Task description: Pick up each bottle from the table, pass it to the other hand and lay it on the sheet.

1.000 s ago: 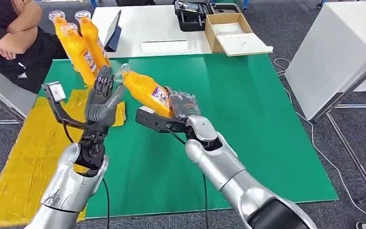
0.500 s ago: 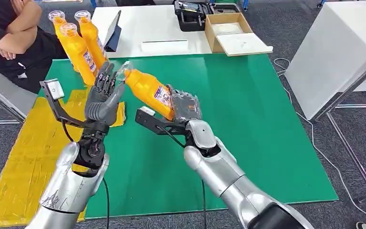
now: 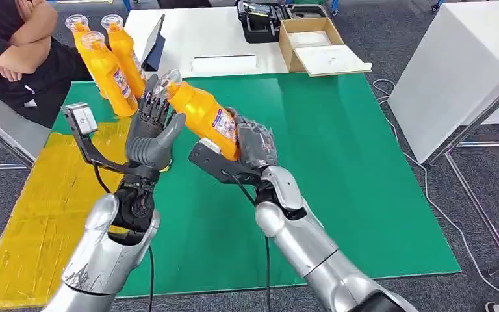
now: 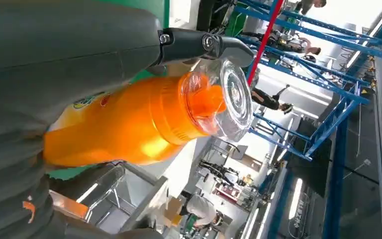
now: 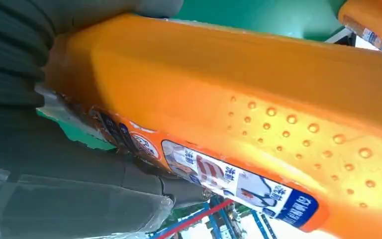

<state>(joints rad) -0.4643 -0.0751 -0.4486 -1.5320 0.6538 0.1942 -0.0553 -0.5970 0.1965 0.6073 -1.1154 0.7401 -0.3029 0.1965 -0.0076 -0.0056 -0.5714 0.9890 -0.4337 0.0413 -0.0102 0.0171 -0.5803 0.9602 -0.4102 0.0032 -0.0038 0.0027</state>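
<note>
A person (image 3: 13,45) with folded arms sits at upper left. An open cardboard box (image 3: 318,44) and a black case (image 3: 260,19) rest on the white table (image 3: 201,32) at top centre.

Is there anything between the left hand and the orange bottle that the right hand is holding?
Nothing visible. The left hand is right beside the neck of the orange bottle, which the right hand holds at its base.

bottle (image 5: 258,99) label printing too blurred to read
</note>
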